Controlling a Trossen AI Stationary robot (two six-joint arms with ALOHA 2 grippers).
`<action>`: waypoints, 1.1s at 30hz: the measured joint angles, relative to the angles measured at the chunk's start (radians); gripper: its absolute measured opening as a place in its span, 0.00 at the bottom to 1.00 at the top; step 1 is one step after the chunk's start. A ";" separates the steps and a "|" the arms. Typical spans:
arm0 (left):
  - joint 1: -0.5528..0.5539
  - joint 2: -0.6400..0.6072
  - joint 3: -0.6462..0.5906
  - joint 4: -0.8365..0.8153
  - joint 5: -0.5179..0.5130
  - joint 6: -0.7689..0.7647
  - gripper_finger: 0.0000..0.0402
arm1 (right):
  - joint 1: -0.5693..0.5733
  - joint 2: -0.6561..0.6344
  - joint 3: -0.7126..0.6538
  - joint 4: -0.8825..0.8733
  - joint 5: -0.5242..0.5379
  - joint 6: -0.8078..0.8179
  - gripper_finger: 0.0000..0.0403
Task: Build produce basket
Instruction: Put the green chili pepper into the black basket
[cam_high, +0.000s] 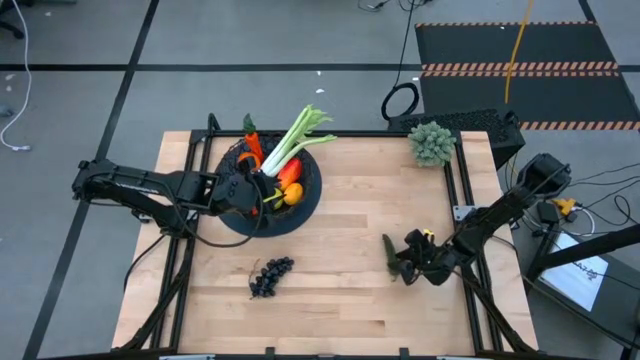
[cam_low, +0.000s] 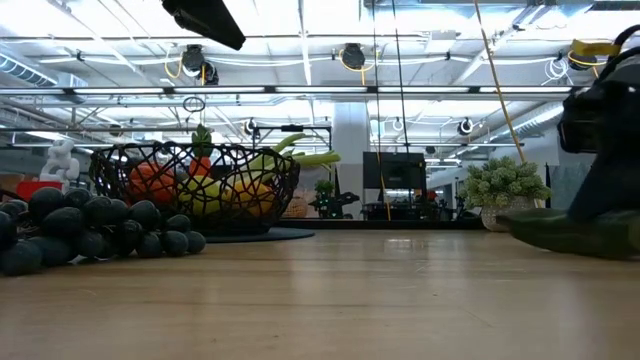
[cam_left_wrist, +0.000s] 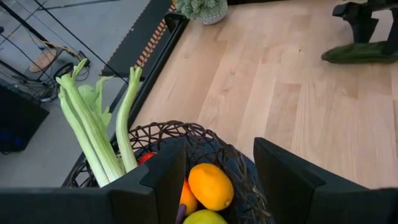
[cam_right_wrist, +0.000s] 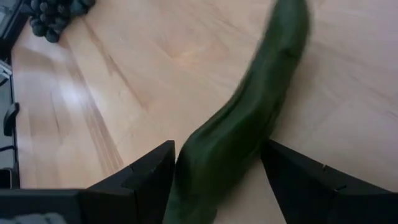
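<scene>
The black wire basket (cam_high: 305, 196) stands at the table's far left and holds a pale-green leafy stalk (cam_high: 296, 140), a carrot (cam_high: 252, 143), an orange (cam_left_wrist: 211, 185) and a lemon (cam_left_wrist: 205, 218). My left gripper (cam_left_wrist: 217, 180) hangs half open over the basket's near-left part with nothing between its fingers. A dark green cucumber (cam_right_wrist: 255, 118) lies flat on the table at the right. My right gripper (cam_high: 405, 258) is low over the end of it nearest that arm, open, one finger on each side. Dark grapes (cam_high: 270, 276) lie on the table nearer the front. My right gripper straddles the cucumber's near end (cam_right_wrist: 205, 168), slanting down from the table's right side, with the fingers along the cucumber. A gap shows beside one finger (cam_right_wrist: 292, 180). The other finger (cam_right_wrist: 152, 177) is close against it, and I cannot tell whether it touches. The cucumber lies on the table.
A grey-green frilly clump (cam_high: 432, 142) stands at the far right corner. Bare wood lies between the basket, the grapes and the cucumber. Dark frame rails (cam_high: 462, 185) run along the table's right edge.
</scene>
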 joint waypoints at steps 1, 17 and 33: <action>0.000 0.000 0.000 0.000 0.000 0.000 0.48 | -0.007 0.011 0.000 0.002 -0.002 -0.001 0.59; 0.000 0.000 0.000 0.001 0.000 0.010 0.48 | -0.028 -0.006 -0.005 -0.012 0.017 -0.128 0.28; 0.000 0.000 0.000 0.028 0.002 0.010 0.48 | -0.140 -0.160 -0.006 0.309 0.104 -0.894 0.29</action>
